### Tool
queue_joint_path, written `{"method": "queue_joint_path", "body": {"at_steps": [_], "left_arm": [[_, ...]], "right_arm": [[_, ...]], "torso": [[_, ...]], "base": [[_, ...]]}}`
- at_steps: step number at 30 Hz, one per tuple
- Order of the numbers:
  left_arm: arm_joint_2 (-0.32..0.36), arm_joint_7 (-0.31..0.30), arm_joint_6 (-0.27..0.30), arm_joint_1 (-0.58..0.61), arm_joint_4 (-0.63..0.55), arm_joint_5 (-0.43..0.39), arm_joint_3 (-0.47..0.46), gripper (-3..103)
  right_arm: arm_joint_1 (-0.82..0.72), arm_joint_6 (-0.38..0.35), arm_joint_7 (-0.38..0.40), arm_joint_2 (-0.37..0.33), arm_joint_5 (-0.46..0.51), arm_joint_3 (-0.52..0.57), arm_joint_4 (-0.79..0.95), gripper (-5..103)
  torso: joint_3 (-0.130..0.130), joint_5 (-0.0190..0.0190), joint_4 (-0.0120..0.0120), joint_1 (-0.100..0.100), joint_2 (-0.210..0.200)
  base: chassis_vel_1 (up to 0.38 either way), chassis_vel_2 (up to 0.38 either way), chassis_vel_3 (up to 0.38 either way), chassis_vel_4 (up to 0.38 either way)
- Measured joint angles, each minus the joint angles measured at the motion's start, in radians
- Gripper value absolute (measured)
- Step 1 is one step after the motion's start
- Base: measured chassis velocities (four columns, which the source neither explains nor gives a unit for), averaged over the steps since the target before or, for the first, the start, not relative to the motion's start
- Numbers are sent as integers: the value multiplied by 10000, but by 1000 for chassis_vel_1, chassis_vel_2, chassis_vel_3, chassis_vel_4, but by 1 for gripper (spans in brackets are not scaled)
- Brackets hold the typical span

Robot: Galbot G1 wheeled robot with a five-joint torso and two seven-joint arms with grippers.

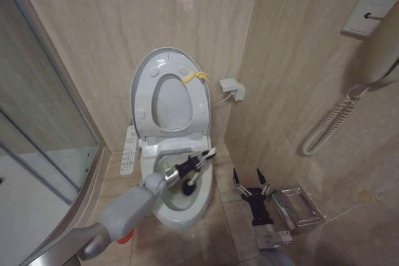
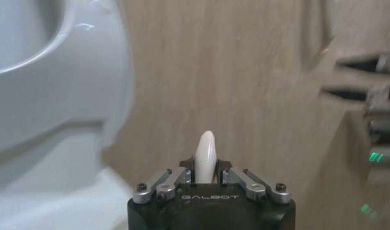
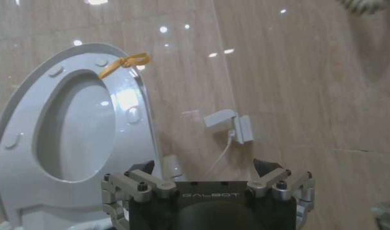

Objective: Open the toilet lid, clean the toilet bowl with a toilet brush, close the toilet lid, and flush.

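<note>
Two arms in the head view, one at work. Far left: glass shower door with its curved metal base rail. Just right of it, white button panel along the left flank of the toilet bowl, which sits on a tiled floor. Red object on the floor, mostly hidden under the left arm; cannot tell what it is.

Toilet lid raised, leaning back against the tiled wall, seat ring up with it; yellow tag at the upper right edge of the upright pair.

Left gripper reaches in from lower left and hangs over the open bowl. Fingers clamped on the toilet brush: whitish handle runs up and right past the fingers, dark bristle head below the gripper inside the bowl, over the dark interior. Left wrist view confirms the grip, handle tip sticking out between closed-in fingers.

Right of the bowl: small white wall box with a cord. Right gripper idle beside the bowl, above the floor, fingers spread wide, nothing held. Beside it, a metal tray on the wall. Wall hair dryer with coiled cord, far right.
</note>
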Motion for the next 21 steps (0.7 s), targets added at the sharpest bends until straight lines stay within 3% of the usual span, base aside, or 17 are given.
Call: {"method": "queue_joint_path", "body": {"at_steps": [5,8,9,12,17,19,21], "left_arm": [[-120,-94,33,-106,-221,-101,-77,22],[-245,-332,62,-328,-739,-508,29,22],[-245,-332,62,-328,-739,-508,29,22],[-315,-680,53,-149,310,-510,59,22],[-415,-993,116,-147,199,-615,-32,22],[-526,-1073,13,-305,-498,-770,-15,22],[-553,-1070,-129,-336,-451,-779,3,22]], "right_arm": [[2,27,-44,7,-2,-9,5,100],[13,75,-139,-2,15,27,8,100],[13,75,-139,-2,15,27,8,100],[10,84,-194,-40,48,34,62,100],[15,91,-216,-80,61,27,66,100],[18,109,-223,-91,68,28,50,100],[15,123,-227,-91,74,30,50,100]], "torso": [[1,3,9,0,-1],[-5,2,-21,-3,3],[-5,2,-21,-3,3],[0,-1,-2,0,0],[-2,5,6,-2,0],[-2,1,-13,-1,1],[-4,3,-20,-2,2]], "base": [[21,22,3,7],[0,0,0,0],[0,0,0,0],[0,0,0,0],[0,0,0,0],[0,0,0,0],[0,0,0,0]]}}
